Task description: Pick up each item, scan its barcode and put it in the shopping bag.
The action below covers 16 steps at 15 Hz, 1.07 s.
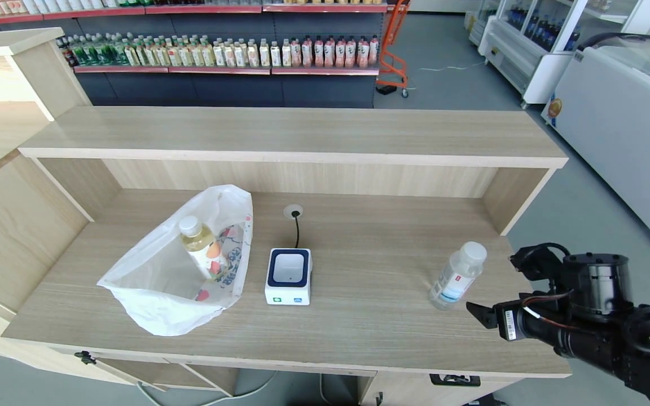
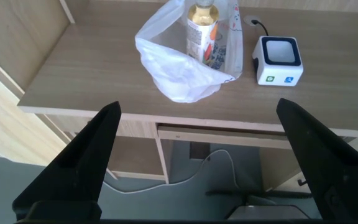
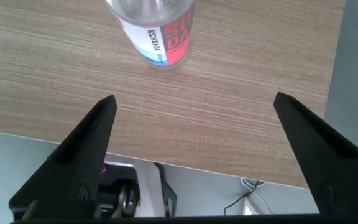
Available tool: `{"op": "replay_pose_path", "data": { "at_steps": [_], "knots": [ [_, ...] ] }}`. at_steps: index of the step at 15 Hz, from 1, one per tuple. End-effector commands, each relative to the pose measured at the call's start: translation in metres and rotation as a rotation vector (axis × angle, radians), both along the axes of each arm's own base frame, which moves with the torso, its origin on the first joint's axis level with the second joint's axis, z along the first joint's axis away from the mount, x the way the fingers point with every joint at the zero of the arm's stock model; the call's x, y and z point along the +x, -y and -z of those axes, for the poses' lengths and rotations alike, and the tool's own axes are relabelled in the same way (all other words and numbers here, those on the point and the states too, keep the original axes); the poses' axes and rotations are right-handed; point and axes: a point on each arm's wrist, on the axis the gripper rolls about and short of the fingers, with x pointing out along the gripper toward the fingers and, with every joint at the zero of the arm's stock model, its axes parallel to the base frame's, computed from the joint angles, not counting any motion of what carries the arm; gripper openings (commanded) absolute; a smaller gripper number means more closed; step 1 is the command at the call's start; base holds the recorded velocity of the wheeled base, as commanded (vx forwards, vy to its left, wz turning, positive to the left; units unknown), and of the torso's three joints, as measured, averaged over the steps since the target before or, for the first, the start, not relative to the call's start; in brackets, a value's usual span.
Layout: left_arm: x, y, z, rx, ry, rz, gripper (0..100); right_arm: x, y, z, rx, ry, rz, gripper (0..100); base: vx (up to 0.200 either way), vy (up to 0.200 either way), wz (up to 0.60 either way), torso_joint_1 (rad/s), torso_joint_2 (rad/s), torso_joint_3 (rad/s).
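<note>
A clear water bottle (image 1: 456,276) with a white cap stands upright on the right part of the wooden counter (image 1: 370,316). My right gripper (image 1: 490,283) hangs open just right of it, near the counter's right front corner. In the right wrist view the water bottle (image 3: 157,31) sits beyond the spread fingertips of the right gripper (image 3: 194,98). A white shopping bag (image 1: 156,287) lies open on the left, with a yellow-drink bottle (image 1: 202,245) inside. My left gripper (image 2: 199,106) is open, out in front of and above the counter's front edge, facing the shopping bag (image 2: 179,74).
A white barcode scanner (image 1: 288,276) with a dark window sits mid-counter between bag and bottle, its cable running to a hole (image 1: 293,211) behind it. A raised shelf (image 1: 302,135) closes the back, with side walls at both ends. The scanner (image 2: 279,59) shows to the bag's right.
</note>
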Motion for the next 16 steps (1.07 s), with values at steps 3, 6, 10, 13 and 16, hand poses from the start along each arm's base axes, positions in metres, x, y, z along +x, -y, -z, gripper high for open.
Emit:
{"op": "replay_pose_path", "data": {
  "at_steps": [3, 6, 10, 13, 16],
  "knots": [
    [0.000, 0.000, 0.000, 0.000, 0.000, -0.001, 100, 0.014, -0.008, 0.018, -0.030, 0.000, -0.033, 100, 0.000, 0.000, 0.00, 0.000, 0.00, 0.000],
    [0.000, 0.000, 0.000, 0.000, 0.000, -0.001, 100, 0.026, -0.012, 0.012, -0.086, 0.074, -0.085, 100, 0.000, 0.000, 0.00, 0.000, 0.00, 0.000],
    [0.000, 0.000, 0.000, 0.000, 0.000, -0.001, 100, 0.037, -0.016, 0.016, -0.115, 0.079, -0.144, 100, 0.000, 0.000, 0.00, 0.000, 0.00, 0.000],
    [0.000, 0.000, 0.000, 0.000, 0.000, -0.001, 100, 0.050, -0.025, 0.021, -0.106, 0.110, -0.161, 100, 0.000, 0.000, 0.00, 0.000, 0.00, 0.000],
    [0.000, 0.000, 0.000, 0.000, 0.000, -0.001, 100, 0.059, -0.031, 0.025, -0.103, 0.116, -0.169, 100, 0.000, 0.000, 0.00, 0.000, 0.00, 0.000]
  ]
}}
